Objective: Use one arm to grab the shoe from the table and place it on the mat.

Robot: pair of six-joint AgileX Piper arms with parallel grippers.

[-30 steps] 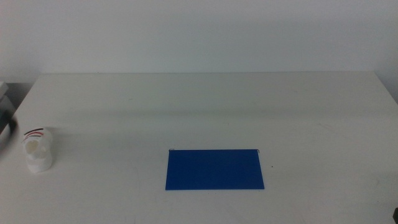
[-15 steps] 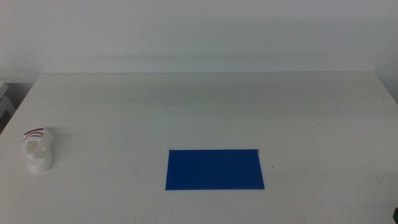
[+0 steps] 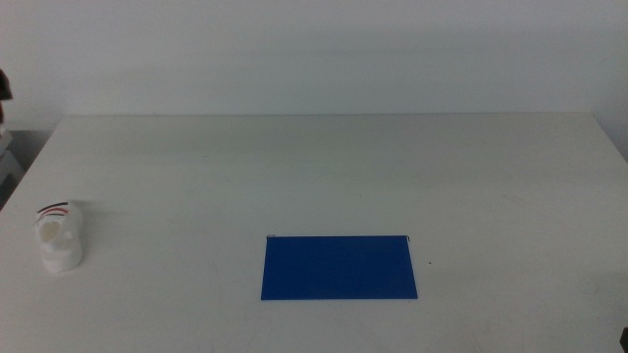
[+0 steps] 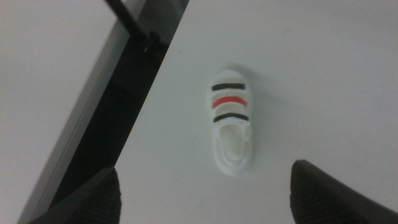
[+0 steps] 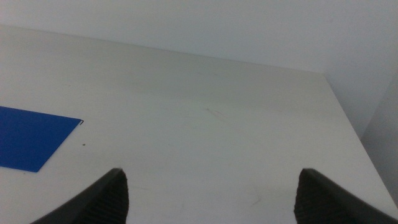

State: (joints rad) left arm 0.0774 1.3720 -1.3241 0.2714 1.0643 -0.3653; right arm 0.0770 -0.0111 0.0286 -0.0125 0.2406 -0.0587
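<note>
Left claw [image 4: 205, 196] is up over the surface's [image 3: 324, 167] left end, looking down w/ jaws spread wide, nothing between them. Shoe [image 4: 232, 122] sits right below, centred between my two jaw tips in the wrist cam, lying flat on its sole, black-red-black straps at one end, open heel end nearer my jaws. Not touching it. Surface edge runs diagonally just beside the shoe, dark gap & a pale strip beyond it.

Middle cam: shoe [image 3: 59, 237] near the left edge of the surface, well apart from the mat [image 3: 339, 267]. Mat lies flat, blue, toward the near-centre of the surface, nothing on it. Neither arm shows on the surface in this cam; only a dark speck at the far left edge, can't tell what.

Right claw [image 5: 211, 199] is low over the right side of the surface, aimed across it, jaws also wide apart & empty. Its cam catches one end of the mat [image 5: 31, 137] off to the side.
</note>
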